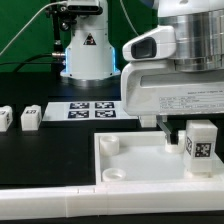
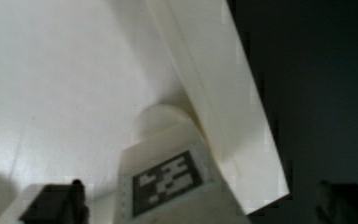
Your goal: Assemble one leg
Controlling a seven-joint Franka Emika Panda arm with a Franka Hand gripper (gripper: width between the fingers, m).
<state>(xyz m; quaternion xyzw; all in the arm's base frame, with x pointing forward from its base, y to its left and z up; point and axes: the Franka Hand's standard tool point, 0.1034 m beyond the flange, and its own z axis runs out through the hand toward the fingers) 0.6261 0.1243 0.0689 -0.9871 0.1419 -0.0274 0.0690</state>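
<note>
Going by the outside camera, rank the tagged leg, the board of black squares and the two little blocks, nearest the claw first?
1. The leg, right beside the gripper, on the exterior view's right.
2. The marker board, mid-table.
3. The inner small block, on the exterior view's left.
4. The outer small block, at that view's left edge.

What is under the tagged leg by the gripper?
The white panel, near its corner. The leg stands on it; its own base hides any socket beneath.
</note>
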